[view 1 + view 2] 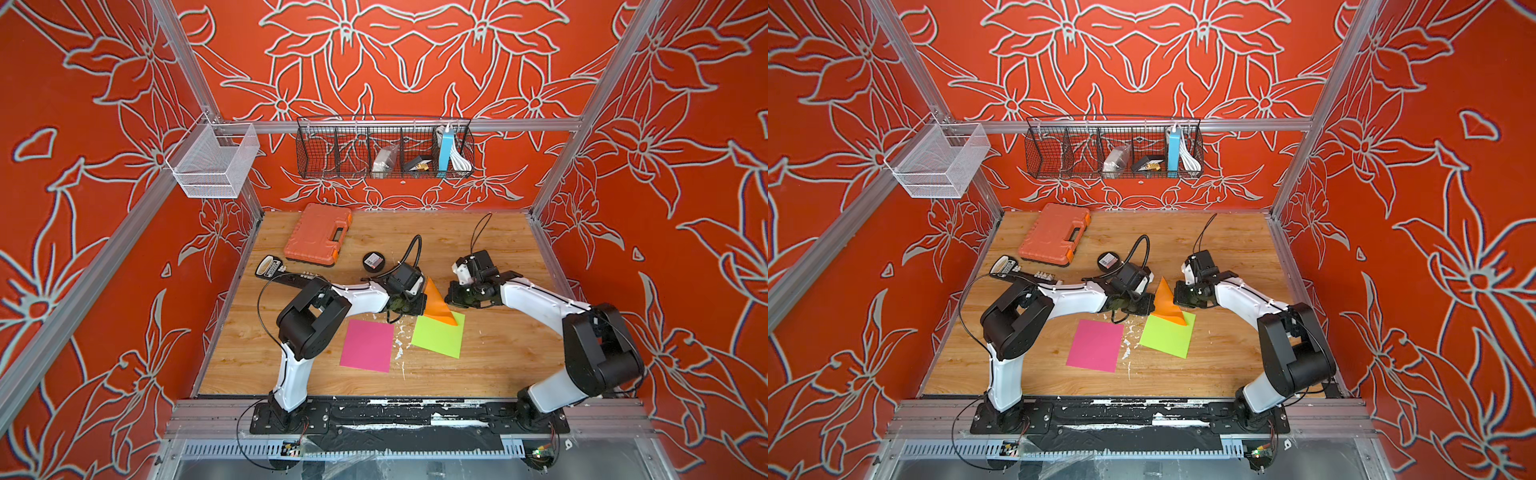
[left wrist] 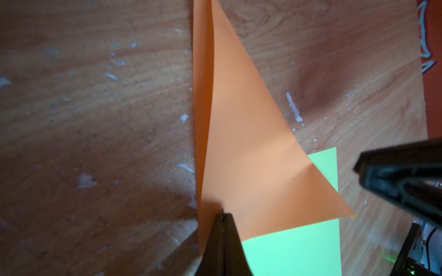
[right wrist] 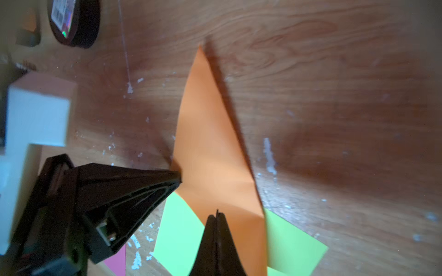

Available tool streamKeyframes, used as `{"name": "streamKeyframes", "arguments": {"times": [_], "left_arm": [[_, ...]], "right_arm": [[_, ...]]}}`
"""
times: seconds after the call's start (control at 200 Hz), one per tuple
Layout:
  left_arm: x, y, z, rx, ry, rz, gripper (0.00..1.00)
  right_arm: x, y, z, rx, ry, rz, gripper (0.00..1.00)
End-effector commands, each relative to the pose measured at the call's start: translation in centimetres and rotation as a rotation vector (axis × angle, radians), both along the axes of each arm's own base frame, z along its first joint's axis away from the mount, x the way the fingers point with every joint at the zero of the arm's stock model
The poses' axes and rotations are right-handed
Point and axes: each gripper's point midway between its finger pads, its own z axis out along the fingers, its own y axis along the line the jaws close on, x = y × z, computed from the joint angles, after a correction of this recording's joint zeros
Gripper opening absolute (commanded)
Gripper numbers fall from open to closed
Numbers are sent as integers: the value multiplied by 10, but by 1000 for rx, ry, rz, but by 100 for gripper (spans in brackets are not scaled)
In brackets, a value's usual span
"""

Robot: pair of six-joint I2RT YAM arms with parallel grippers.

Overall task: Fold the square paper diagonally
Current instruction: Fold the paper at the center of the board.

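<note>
Left gripper [image 2: 222, 212]: jaws closed, nipping the edge of the orange paper [image 1: 436, 303] where its two layers run together. The sheet is already doubled corner to corner into a triangle between the two grippers at mid-table. It stands tented off the wooden table [image 1: 498, 374], and the layers gape toward the far tip. Right gripper [image 3: 217, 215]: jaws closed as well, tip over the paper's face. Cannot tell whether it pinches the sheet or only rests against it. Judgement: the fold is formed but the crease is not pressed. Left to do: lay the triangle flat, check the corners meet, run the crease down, let go. Surroundings, left to right: black handheld device [image 1: 270, 266] and orange tool case [image 1: 318, 232] at the back, close together. A black labelled roll [image 1: 373, 262] lies behind the left wrist. A pink sheet [image 1: 368, 345] lies flat, and white flecks [image 1: 399, 345] lie beside it. The lime-green sheet [image 1: 440, 343] lies under the orange paper's near corner. Likely snag: pressing there may drag the green sheet.
</note>
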Motion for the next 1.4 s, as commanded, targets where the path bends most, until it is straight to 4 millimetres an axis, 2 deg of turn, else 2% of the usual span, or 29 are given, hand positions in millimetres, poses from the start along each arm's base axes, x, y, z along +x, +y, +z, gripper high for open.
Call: {"name": "streamKeyframes", "arguments": {"times": [0.0,0.225,0.38,0.56,0.921,1.136,1.266,1.396], "left_arm": [[-13,10,-26,80,59,-13,0],[-13,10,-25,78,55,-12,0],[-13,11,-26,82,58,-11,0],[-13,11,-26,85,56,-12,0],[-12,13,-27,93,57,-7,0],[-13,13,-28,94,58,-8,0],[-12,12,-27,94,56,-8,0],[-12,12,-28,92,60,-10,0]], "right_arm": [[-12,12,-9,1,76,27,0],[-12,14,-23,-19,107,-20,0],[-17,10,-41,-58,166,-26,0],[-22,-8,-56,-137,188,-49,0],[-29,-54,-60,-196,200,-114,0],[-34,-66,-67,-230,219,-113,0],[-30,-60,-59,-184,195,-108,0],[-23,-44,-31,-95,129,-121,0]]}}
